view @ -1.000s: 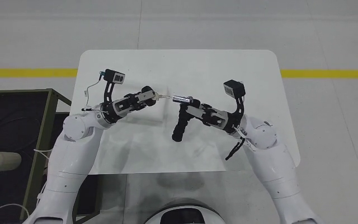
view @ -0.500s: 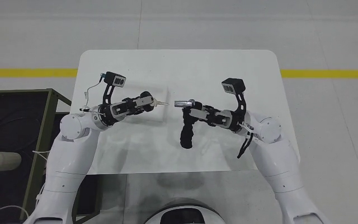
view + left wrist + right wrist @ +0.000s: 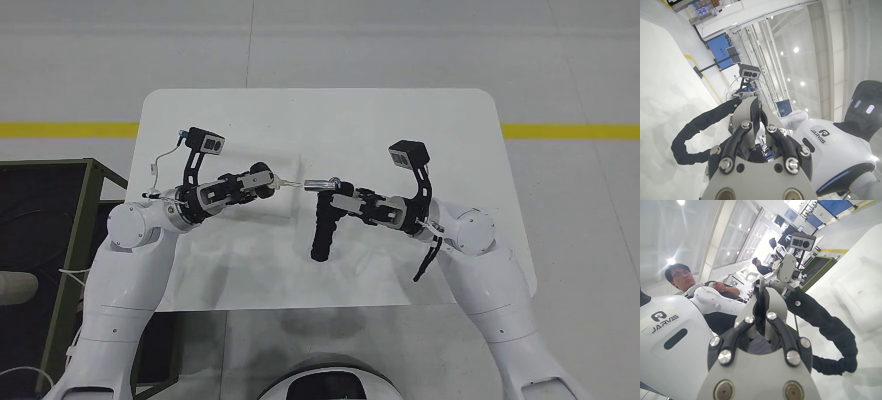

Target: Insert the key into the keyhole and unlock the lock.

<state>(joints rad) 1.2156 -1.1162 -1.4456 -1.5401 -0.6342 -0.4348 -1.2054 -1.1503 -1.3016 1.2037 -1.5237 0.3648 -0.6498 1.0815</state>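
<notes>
Two things are held close together over the surface (image 3: pixel 400 120): the left tool (image 3: pixel 272 180) pinches the key (image 3: pixel 290 183), the right tool (image 3: pixel 340 189) grips the lock (image 3: pixel 320 183).

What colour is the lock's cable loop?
Black; the cable loop shows best in the right wrist view.

Right end effector (image 3: pixel 337 188) brought lock (image 3: pixel 318 183) closer to key (image 3: pixel 289 182); gap between them narrowed.

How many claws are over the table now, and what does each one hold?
2. The left claw, over the middle of the table, is shut on the key; the right claw faces it, shut on the lock.
</notes>
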